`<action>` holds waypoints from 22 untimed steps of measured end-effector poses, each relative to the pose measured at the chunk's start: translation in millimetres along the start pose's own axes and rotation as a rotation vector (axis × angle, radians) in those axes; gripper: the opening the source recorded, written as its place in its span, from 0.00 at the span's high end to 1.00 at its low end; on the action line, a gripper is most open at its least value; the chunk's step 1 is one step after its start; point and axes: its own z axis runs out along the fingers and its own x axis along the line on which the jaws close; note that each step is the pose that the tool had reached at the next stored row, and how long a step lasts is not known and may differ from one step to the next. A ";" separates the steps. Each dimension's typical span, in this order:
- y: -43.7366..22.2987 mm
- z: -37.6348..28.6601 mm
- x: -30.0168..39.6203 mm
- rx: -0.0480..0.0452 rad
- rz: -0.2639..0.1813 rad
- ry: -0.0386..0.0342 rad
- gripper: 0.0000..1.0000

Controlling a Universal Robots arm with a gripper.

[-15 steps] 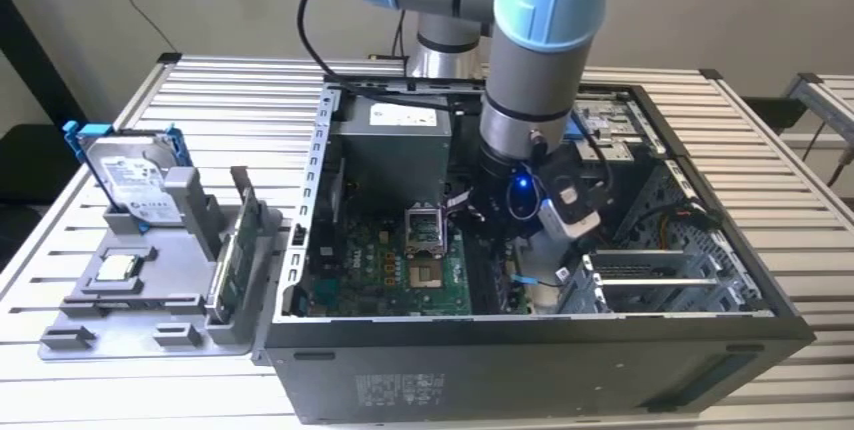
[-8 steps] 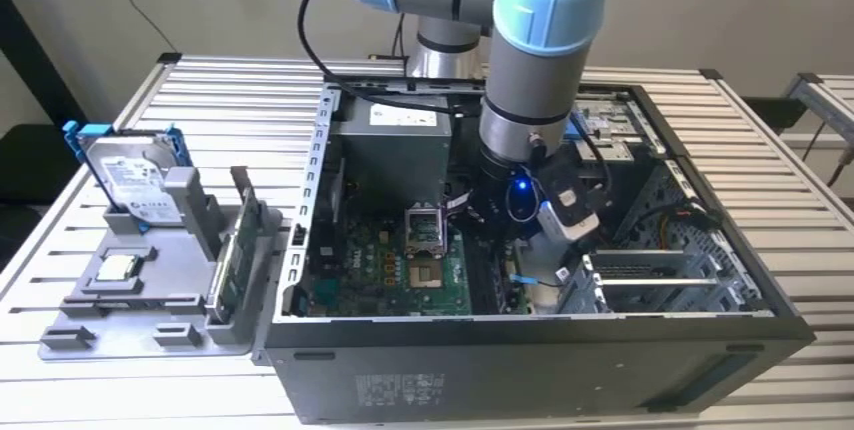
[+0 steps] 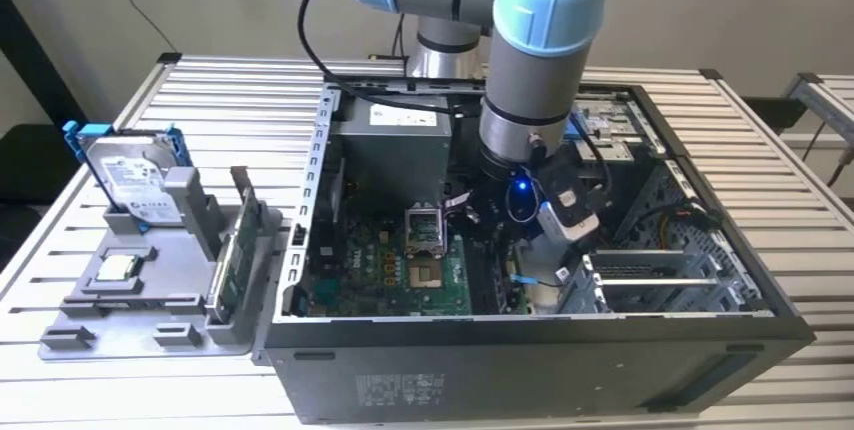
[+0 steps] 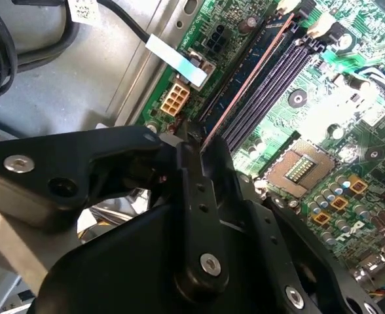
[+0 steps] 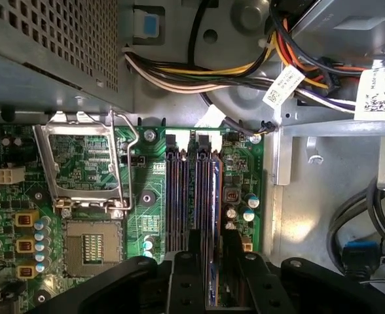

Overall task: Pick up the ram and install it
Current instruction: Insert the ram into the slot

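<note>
Your claw (image 5: 209,252) is down inside the open PC case (image 3: 534,350), part open around the ram (image 5: 210,196). Both wrist views show its black fingers (image 4: 199,176) around the stick's near end. The ram stands on edge in the memory slots (image 5: 179,196) on the green motherboard (image 5: 146,170), lined up with them; can't tell you whether it's fully seated. Next to the slots is the CPU socket (image 5: 91,245), its metal retention frame (image 5: 81,160) flipped up. In the exterior view, the arm (image 3: 534,80) reaches in from above. On the table (image 3: 200,90), toward the exterior view's left, a grey parts fixture (image 3: 147,280) holds the hard drive (image 3: 134,180).
</note>
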 end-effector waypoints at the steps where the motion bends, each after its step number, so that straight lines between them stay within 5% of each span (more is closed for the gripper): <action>1: -0.1 -4.3 -0.1 0.0000 0.000 0.0005 0.72; 11: -1.0 -48.8 -1.9 0.0000 0.000 0.0008 0.72; 17: -1.0 -49.1 -1.9 0.0005 0.000 0.0009 0.72; 22: -1.0 -49.2 -1.9 0.0008 0.000 0.0010 0.89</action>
